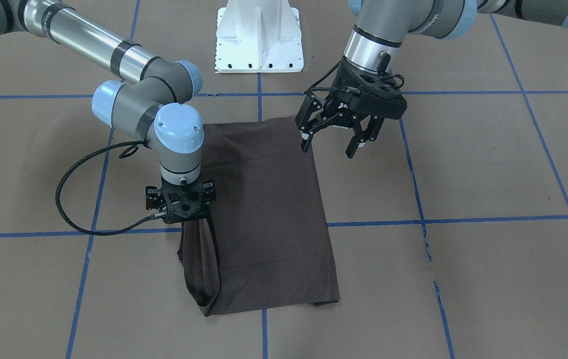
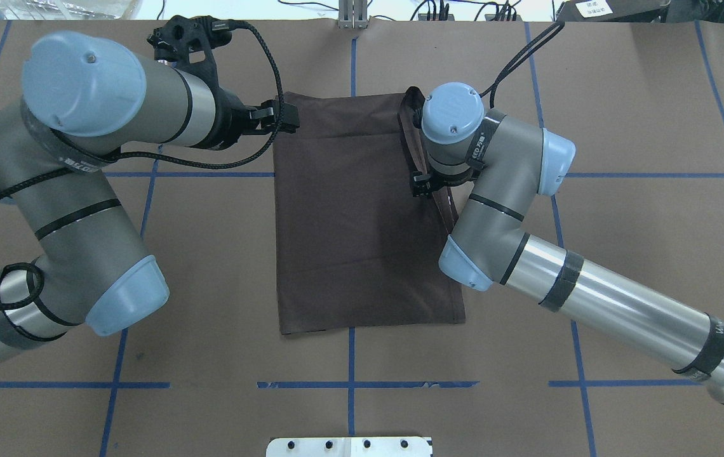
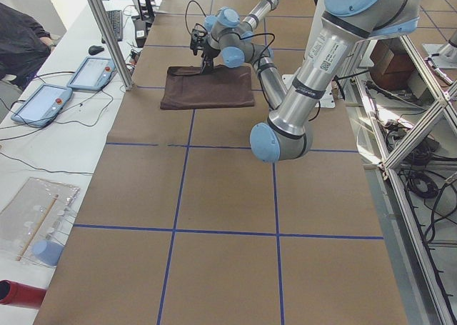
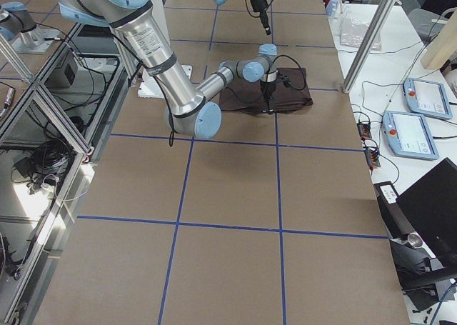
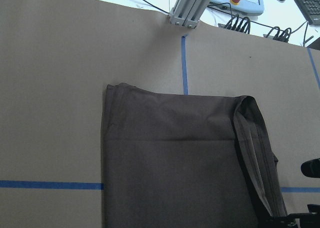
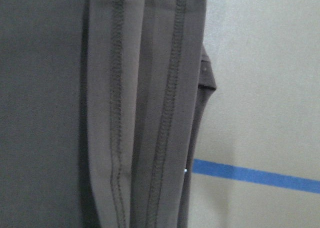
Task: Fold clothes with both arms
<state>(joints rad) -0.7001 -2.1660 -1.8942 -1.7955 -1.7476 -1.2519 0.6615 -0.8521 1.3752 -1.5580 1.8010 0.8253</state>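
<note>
Mostly done: T-shirt [image 1: 269,224] is already a narrow folded rectangle near the white pedestal [image 1: 259,35]. Left gripper [image 1: 329,149] is spread wide and empty above a side edge, toward the end away from the pedestal. Right gripper [image 1: 184,212], about as far from the pedestal, is open beside the lifted side hem. Final folds likely remain.

We see a table [image 2: 622,254] covered in brown paper and marked into large squares by blue tape lines [image 2: 349,384]. A dark brown shirt [image 2: 349,222] lies near its middle, folded into a tall rectangle and mostly flat against the paper. Along the shirt's edge on the robot's right, a hemmed strip rises off the surface. A white bolted pedestal [image 1: 259,40] stands on the table, just beyond the shirt's near end.
</note>
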